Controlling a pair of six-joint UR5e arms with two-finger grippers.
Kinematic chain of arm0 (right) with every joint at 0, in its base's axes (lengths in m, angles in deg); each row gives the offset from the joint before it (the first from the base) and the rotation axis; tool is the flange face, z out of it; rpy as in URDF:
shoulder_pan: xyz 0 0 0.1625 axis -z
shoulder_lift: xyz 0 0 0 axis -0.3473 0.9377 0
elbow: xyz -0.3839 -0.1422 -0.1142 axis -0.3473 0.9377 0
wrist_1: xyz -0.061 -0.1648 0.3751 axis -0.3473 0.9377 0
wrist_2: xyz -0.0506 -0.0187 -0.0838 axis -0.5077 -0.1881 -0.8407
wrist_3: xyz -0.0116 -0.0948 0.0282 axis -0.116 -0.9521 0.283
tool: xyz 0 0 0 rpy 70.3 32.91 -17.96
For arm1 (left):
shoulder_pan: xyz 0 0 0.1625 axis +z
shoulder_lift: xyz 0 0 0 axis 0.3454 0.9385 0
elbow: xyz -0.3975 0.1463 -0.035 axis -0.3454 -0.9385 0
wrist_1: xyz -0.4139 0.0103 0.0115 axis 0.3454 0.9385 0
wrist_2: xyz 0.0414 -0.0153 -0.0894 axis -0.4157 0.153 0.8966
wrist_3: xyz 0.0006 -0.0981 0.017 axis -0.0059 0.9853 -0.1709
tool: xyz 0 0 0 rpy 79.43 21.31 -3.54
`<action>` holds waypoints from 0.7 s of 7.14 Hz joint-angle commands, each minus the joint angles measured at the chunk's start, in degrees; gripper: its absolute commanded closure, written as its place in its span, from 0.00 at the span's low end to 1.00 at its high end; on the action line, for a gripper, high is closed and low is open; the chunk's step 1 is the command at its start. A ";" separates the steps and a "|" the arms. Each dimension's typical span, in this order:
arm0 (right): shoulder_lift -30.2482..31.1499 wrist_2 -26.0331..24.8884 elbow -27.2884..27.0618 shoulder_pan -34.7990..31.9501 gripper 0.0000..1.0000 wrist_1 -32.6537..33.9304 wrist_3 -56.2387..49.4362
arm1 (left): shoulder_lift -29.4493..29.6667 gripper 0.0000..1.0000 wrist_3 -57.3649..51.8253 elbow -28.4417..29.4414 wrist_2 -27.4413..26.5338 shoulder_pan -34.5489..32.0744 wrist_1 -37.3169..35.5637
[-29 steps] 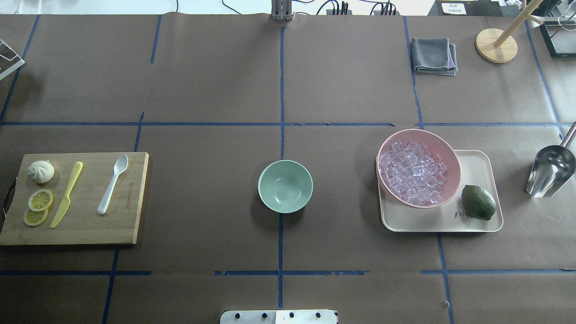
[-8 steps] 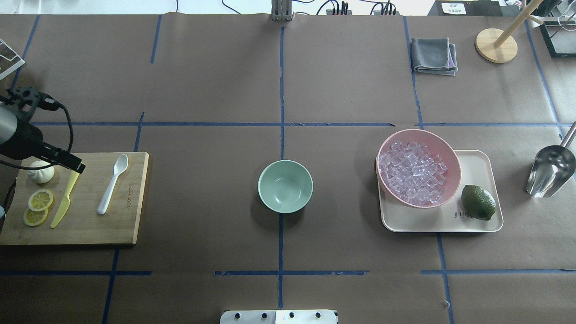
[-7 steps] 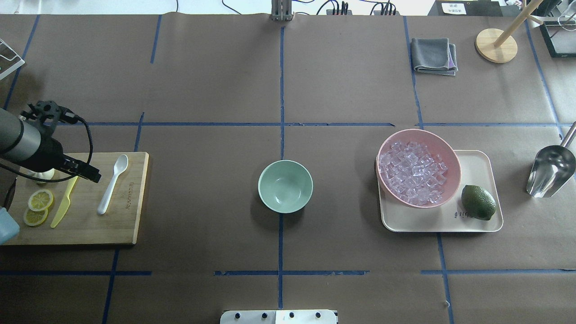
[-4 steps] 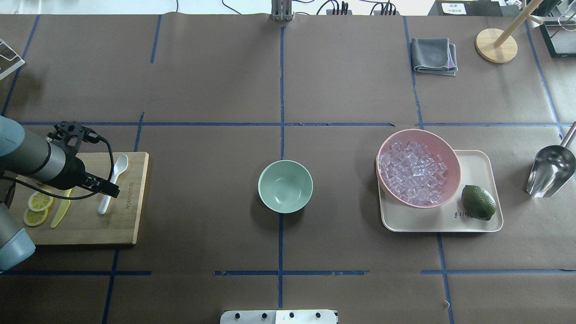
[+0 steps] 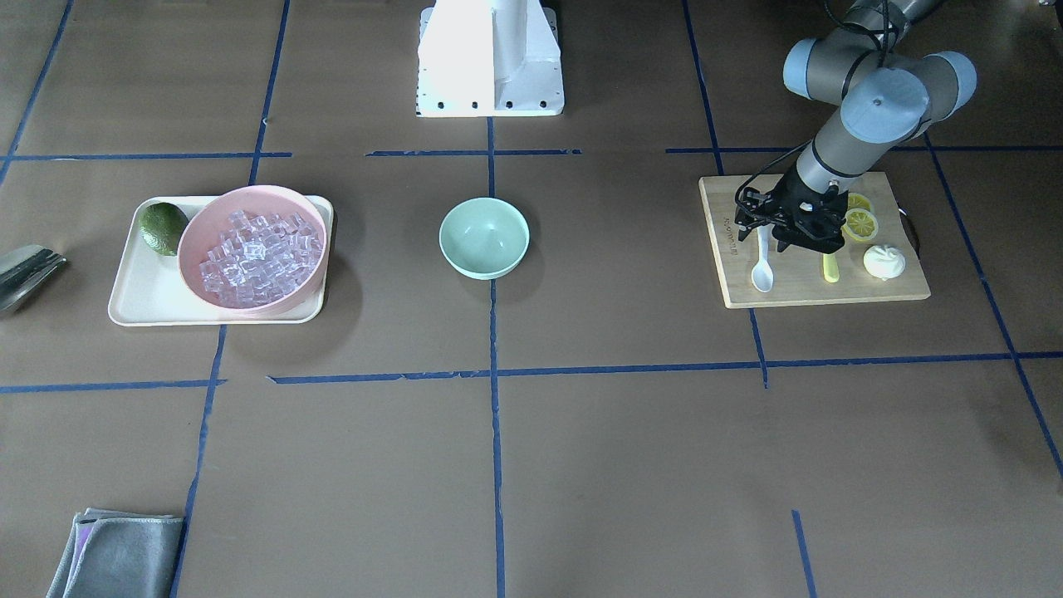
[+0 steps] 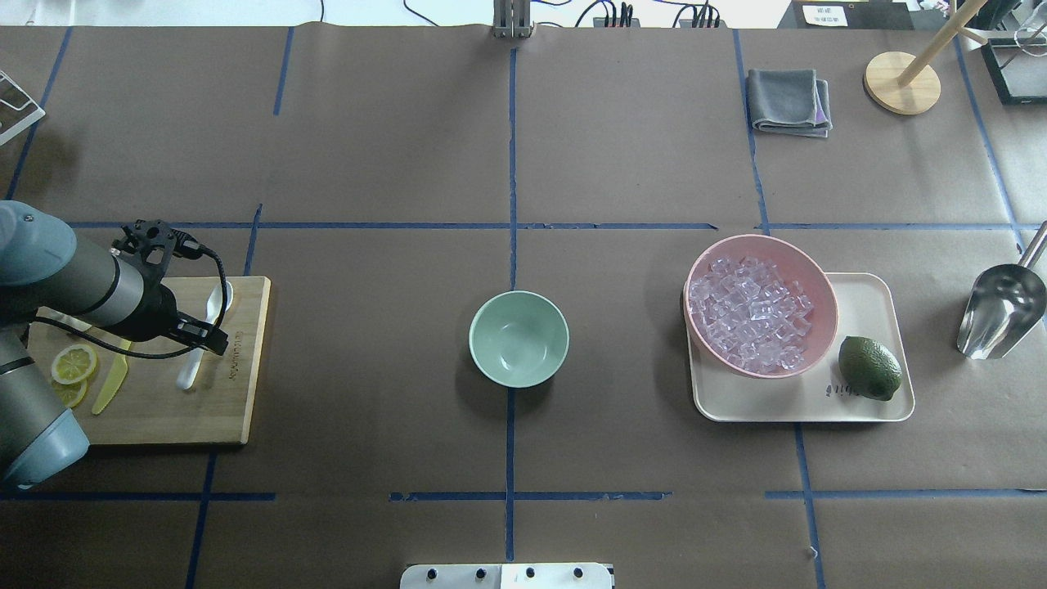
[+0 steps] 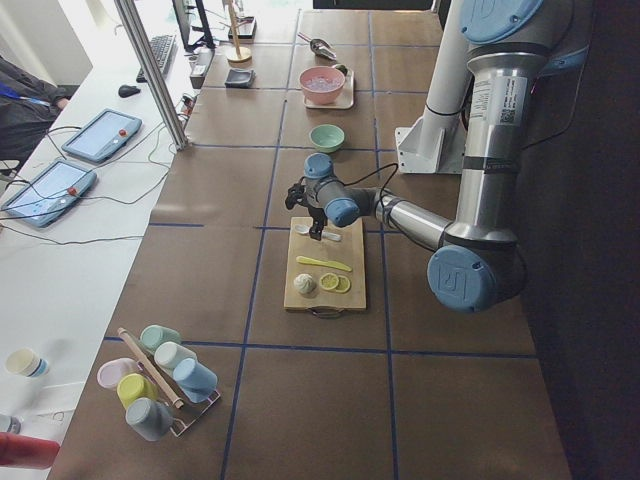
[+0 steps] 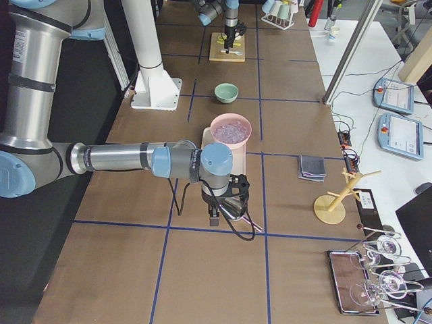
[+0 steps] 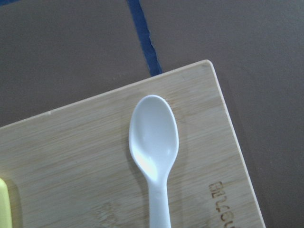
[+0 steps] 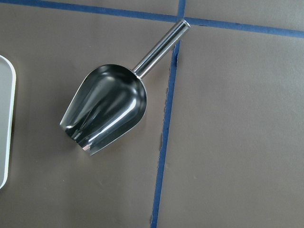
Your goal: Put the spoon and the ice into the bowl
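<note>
**Left arm poised over the spoon; bowl empty**

The left gripper (image 6: 204, 335) hangs over the bamboo cutting board (image 6: 237, 393), above the white plastic spoon (image 9: 153, 142). It is likely lined up to pinch the flat, straight handle. Its jaws stand wide open, just starting to close. The spoon lies flat with its glossy oval scoop up, near a yellow plastic knife (image 6: 110, 384) and lemon slices (image 6: 74, 364). Mid-table sits the matte mint-green bowl (image 6: 519, 343), empty and seemingly within both arms' reach. Further right, clear glassy ice (image 6: 748, 311) fills a pink bowl (image 6: 822, 286) on a cream tray (image 6: 867, 294), with a lime (image 6: 869, 368) alongside. The right gripper (image 8: 224, 204) hovers over a polished steel scoop (image 10: 107, 109), probably the tool for the ice. Its opening cannot be told.
</note>
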 commanded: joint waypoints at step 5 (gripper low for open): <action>0.00 0.00 0.09 -0.03 0.00 0.00 -0.09 | -0.37 0.99 -0.06 -0.03 -0.03 -0.06 -0.04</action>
